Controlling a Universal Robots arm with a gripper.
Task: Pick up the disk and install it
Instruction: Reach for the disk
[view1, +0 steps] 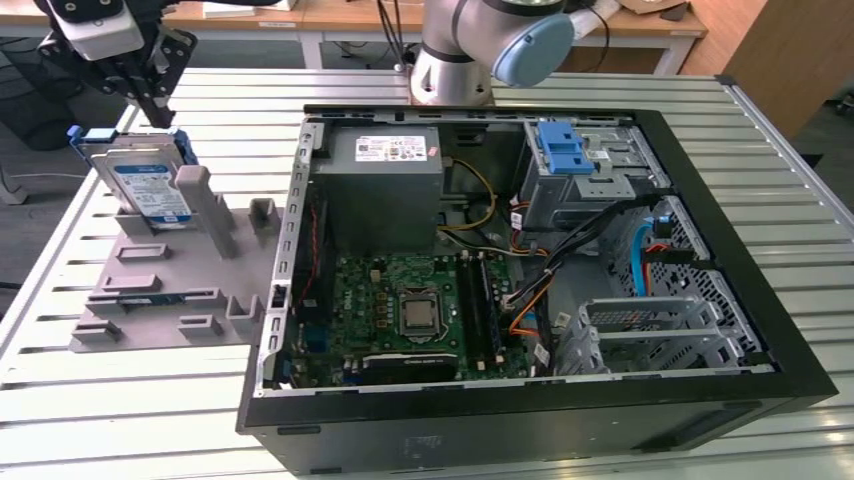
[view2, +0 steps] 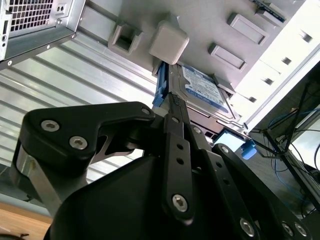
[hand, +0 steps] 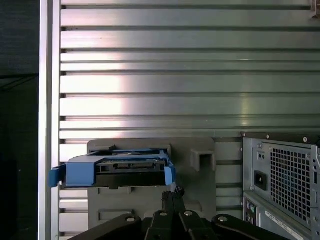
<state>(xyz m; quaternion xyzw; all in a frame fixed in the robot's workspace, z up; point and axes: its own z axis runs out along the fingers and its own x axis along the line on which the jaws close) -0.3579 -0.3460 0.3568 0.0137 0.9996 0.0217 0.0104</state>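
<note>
The disk (view1: 144, 185), a silver hard drive with a white-and-blue label, sits clipped in its blue carrier frame (view1: 183, 147). It stands on edge in a slot of a grey fixture (view1: 174, 295) at the exterior view's left, leaning back a little with its label towards the near side. A grey post (view1: 195, 195) of the fixture rises just beside it on the exterior view's right.

The gripper (view1: 158, 108) hangs right above the disk's upper far corner. Its fingers (hand: 169, 202) are drawn together into a narrow pair with nothing between them. In the first wrist view the fingertips lie just beside one end of the carrier frame (hand: 80, 172). Whether they touch it cannot be told. In the second wrist view the gripper (view2: 173, 98) reaches to the blue edge of the frame, with the disk's label (view2: 202, 90) beyond it.

The fixture lies flat on the slatted aluminium table (view1: 120, 420). Just beside it, on the exterior view's right, lies an open computer case (view1: 747, 300). Inside the case a grey power supply (view1: 380, 190) sits at the far side. The motherboard (view1: 414, 300) lies nearer. A metal drive bay topped by a blue latch (view1: 567, 150) is at the far right corner. The arm's base (view1: 454, 70) stands on the table beyond the case.
</note>
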